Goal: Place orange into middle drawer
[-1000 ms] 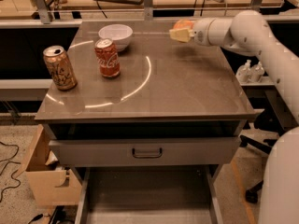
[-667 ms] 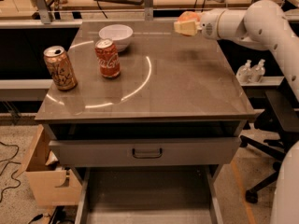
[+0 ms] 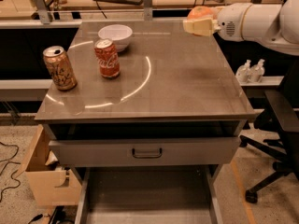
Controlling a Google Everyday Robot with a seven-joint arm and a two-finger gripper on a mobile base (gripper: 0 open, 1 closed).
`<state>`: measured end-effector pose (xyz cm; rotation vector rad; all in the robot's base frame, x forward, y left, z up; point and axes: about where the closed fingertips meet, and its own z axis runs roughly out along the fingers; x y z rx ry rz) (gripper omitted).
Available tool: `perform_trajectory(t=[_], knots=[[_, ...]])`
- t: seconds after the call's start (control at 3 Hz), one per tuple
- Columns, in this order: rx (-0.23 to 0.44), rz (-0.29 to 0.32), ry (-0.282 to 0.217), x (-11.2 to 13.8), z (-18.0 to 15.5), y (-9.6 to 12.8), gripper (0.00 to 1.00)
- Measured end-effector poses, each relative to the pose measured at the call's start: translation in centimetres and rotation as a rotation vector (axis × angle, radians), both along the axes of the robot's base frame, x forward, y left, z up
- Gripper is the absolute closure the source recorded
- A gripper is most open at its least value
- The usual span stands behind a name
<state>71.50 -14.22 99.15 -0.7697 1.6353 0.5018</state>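
The orange (image 3: 201, 11) sits between the pale fingers (image 3: 197, 27) of my gripper (image 3: 200, 20), held in the air over the back right corner of the grey table top (image 3: 187, 87). The white arm reaches in from the right edge. The middle drawer (image 3: 147, 195) stands pulled out at the bottom of the view, showing a flat grey floor between two pale side walls, with nothing visible in it. The gripper is far above and behind that drawer.
A red cola can (image 3: 107, 59), a gold can (image 3: 60, 68) and a white bowl (image 3: 116, 34) stand on the left half of the table. A shut drawer front with a dark handle (image 3: 146, 152) is above the open drawer. A cardboard box (image 3: 44, 181) is at lower left and a chair (image 3: 280, 120) at right.
The gripper with the orange has moved a little to the right and up, toward the back right corner. The cans and the bowl have not moved.
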Motion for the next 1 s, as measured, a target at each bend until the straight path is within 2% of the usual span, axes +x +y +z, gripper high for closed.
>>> perform_trajectory(t=[0.33, 0.67, 1.0], knots=[[-0.006, 0.001, 0.011, -5.3, 0.2, 0.4, 1.00], [-0.001, -0.026, 0.025, -10.5, -0.8, 0.7, 1.00], [0.012, -0.071, 0.047, -15.5, -3.2, 0.9, 1.00]])
